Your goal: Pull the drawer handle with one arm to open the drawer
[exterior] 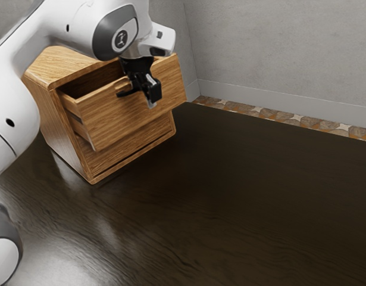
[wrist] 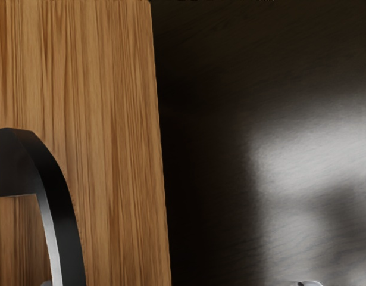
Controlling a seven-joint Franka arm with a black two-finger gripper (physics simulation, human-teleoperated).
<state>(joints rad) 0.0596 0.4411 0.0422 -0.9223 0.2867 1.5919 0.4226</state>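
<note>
A wooden cabinet (exterior: 49, 71) stands at the exterior view's upper left. Its top drawer (exterior: 120, 116) is pulled partway out, so the dark inside shows behind the front panel. The handle (exterior: 124, 86) sticks out of that panel. My black gripper (exterior: 149, 94) hangs in front of the panel, open, with one finger hooked behind the handle, and its fingers cover most of it. Close under my hand, the wrist view has the drawer front (wrist: 93, 119) with a dark curved bar (wrist: 52, 202) of the handle against it.
A second, lower drawer (exterior: 126, 149) sits shut below the open one. The dark wooden tabletop (exterior: 242, 196) stretches toward the exterior view's right and front. A grey wall (exterior: 278, 42) with a patterned floor strip runs along the back.
</note>
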